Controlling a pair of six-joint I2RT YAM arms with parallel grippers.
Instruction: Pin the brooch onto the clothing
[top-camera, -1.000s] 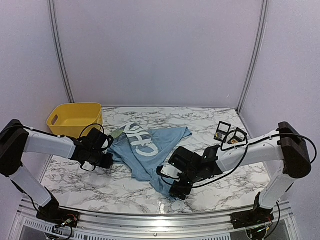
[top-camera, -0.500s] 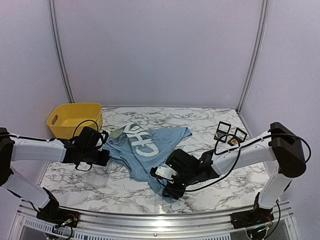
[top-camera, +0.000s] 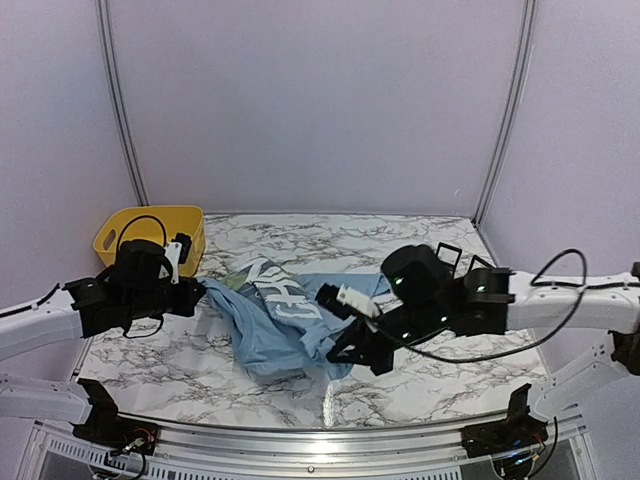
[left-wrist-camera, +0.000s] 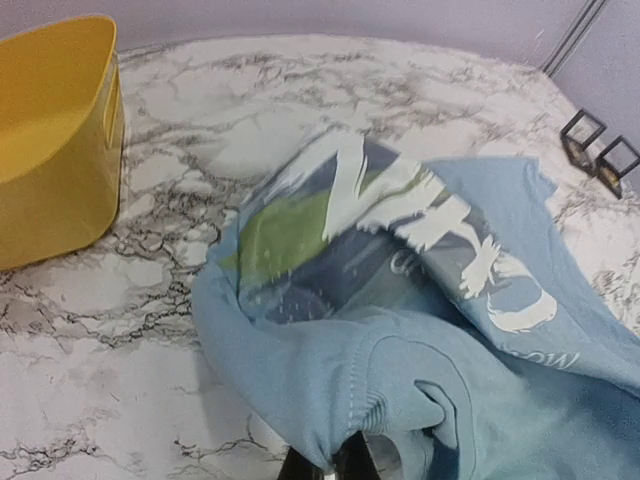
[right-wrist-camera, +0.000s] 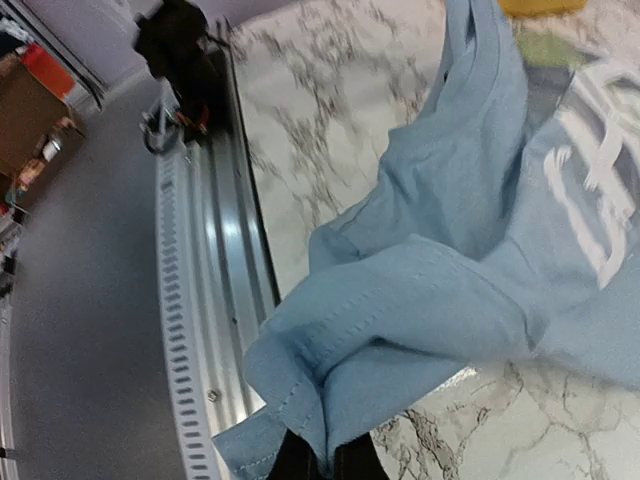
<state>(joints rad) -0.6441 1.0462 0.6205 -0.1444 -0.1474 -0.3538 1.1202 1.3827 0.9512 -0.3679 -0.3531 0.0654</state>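
Pinning is not yet starting: no brooch is showing on the T-shirt (top-camera: 265, 335), which is hanging bunched just beside the yellow basket (top-camera: 118, 240), toward the right arm. The left gripper (top-camera: 199, 294) is pinching the shirt edge nearest the basket; the right gripper (top-camera: 345, 352) is pinching the hem farthest from it. The brooch cannot be made out; two black stands (top-camera: 458, 264) beyond the shirt are showing too small to read.

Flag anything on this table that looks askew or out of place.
The T-shirt is the odd thing: it hangs crumpled in a sagging heap between the left gripper and right gripper, each shut on a fold of its edge, so the white lettering is folded and twisted rather than flat. Nothing looks spilled or damaged.
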